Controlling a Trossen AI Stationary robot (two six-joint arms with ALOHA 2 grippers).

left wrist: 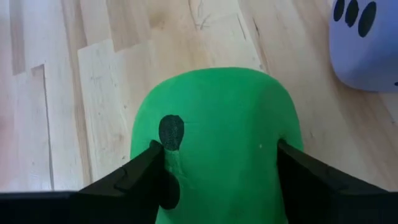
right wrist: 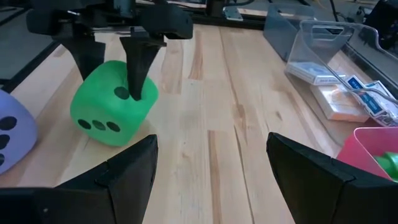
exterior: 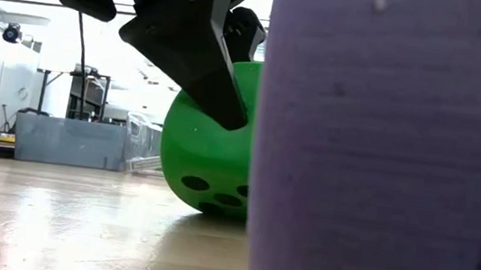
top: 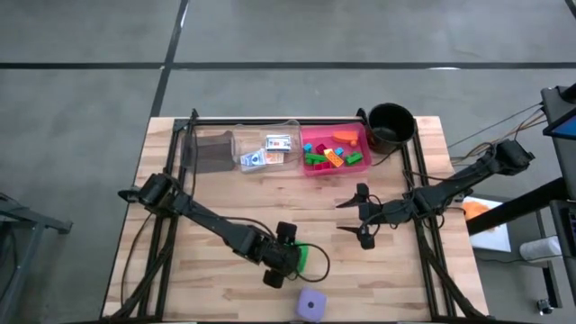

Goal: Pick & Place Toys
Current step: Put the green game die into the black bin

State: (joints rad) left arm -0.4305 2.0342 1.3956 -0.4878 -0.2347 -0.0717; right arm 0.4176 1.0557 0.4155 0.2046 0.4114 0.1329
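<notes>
A large green die with black pips is on the wooden table near its front edge, between the fingers of my left gripper, which is shut on it. It also shows in the left wrist view and the right wrist view. A purple die rests on the table just nearer the front edge. My right gripper is open and empty over the table's right middle, pointing toward the green die. Small bright bricks lie in the pink tray, and white cards lie in the clear tray. My left gripper pinches the green die by two opposite faces, one finger on each. The fingers slant down from above and from the table's left. The soft face creases by one finger. The die sits tilted, its bottom at the table top; it is not lifted off it.
At the far edge stand, from left to right, a grey tray, a clear tray, a pink tray and a round black pot. Bare wood lies between the trays and the dice.
</notes>
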